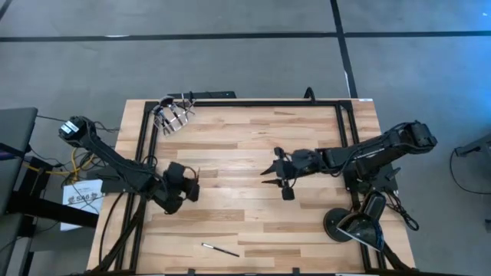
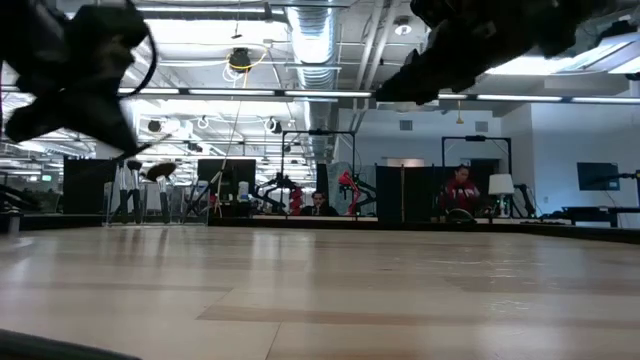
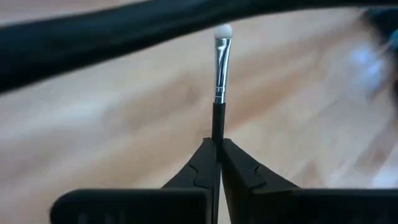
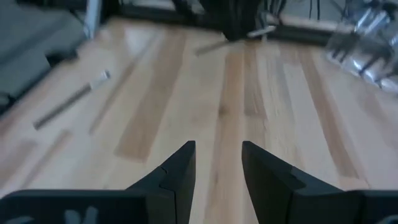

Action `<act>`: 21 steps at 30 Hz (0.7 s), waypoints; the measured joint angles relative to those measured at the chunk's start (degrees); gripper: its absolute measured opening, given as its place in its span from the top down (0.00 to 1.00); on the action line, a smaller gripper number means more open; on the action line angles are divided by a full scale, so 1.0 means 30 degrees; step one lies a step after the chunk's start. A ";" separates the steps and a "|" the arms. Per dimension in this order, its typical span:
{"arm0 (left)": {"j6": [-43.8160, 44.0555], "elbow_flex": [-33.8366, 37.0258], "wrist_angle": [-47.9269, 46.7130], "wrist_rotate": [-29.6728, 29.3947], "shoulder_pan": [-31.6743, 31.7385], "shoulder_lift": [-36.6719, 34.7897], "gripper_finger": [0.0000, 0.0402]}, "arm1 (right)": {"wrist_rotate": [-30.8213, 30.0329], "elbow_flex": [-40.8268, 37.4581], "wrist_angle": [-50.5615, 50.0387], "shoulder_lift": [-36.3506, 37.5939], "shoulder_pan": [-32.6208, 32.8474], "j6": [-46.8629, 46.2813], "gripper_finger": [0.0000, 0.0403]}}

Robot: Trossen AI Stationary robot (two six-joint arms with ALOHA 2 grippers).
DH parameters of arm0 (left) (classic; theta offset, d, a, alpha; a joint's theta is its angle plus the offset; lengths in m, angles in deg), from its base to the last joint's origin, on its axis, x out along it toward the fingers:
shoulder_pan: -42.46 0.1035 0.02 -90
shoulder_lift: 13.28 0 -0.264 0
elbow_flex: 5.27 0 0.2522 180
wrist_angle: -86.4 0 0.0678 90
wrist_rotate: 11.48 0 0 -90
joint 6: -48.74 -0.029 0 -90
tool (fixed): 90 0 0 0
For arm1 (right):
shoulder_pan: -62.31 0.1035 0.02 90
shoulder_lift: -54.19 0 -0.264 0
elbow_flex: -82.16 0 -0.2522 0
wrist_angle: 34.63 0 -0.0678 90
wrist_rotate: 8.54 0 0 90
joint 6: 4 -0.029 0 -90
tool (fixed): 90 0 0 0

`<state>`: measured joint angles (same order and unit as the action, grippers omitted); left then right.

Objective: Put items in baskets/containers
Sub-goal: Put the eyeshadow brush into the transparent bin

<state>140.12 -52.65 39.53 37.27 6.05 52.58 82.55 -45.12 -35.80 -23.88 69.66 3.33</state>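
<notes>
My left gripper (image 1: 189,182) hangs over the table's left half, shut on a slim makeup brush (image 3: 219,81) with a dark handle, silvery ferrule and pale tip. My right gripper (image 4: 217,155) is open over the table's middle (image 1: 268,175), with nothing between its fingers. The clear cup (image 1: 173,115) stands at the far left corner with several brushes leaning in it. Another brush (image 1: 220,249) lies flat near the front edge and also shows in the right wrist view (image 4: 69,101). My left gripper pinches the brush's dark handle (image 3: 217,124) between its two fingers, at their free ends. The ferrule and pale tip (image 3: 222,31) stick out past the fingertips; part of the handle shows there too, and more of it runs down between the fingers. The brush is lifted clear of the table.
A round black lamp base (image 1: 341,225) stands at the table's near right corner. A black frame (image 1: 245,102) runs along the table's far and side edges. Bare wood lies between the two grippers.
</notes>
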 joint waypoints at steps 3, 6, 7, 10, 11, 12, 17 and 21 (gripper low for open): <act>-0.1484 -0.0004 0.0662 -0.2590 0.0463 0.0008 0.97 | 0.0866 -0.0942 0.2427 0.0000 -0.0818 -0.0520 0.70; -0.3984 -0.0004 0.1827 -0.4306 0.1216 0.0008 0.97 | 0.1081 -0.1406 0.2674 0.0000 -0.1433 -0.0815 0.70; -0.5066 -0.0004 0.2347 -0.4837 0.1499 0.0008 0.97 | 0.1090 -0.1431 0.2681 -0.0007 -0.1580 -0.0925 0.70; -0.8310 -0.0026 0.4326 -0.6077 0.2546 0.0008 0.97 | 0.1107 -0.1459 0.2675 0.0000 -0.1745 -0.0938 0.70; -0.9274 -0.0026 0.4941 -0.6298 0.2973 0.0008 0.97 | 0.1120 -0.1470 0.2670 0.0000 -0.1753 -0.0938 0.70; -1.0253 -0.0026 0.5596 -0.6384 0.3459 0.0008 0.97 | 0.1134 -0.1470 0.2691 0.0000 -0.1739 -0.0938 0.70; -1.4629 -0.0033 0.8455 -0.6297 0.5991 0.0008 0.97 | 0.1149 -0.1470 0.2581 0.0000 -0.1712 -0.0817 0.70; -1.7519 -0.0033 0.9598 -0.3869 0.8705 0.0008 0.97 | 0.1179 -0.1470 0.2399 0.0000 -0.1710 -0.0785 0.70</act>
<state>87.56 -52.75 68.32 25.66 32.17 52.61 86.09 -49.53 -28.61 -23.88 64.53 0.97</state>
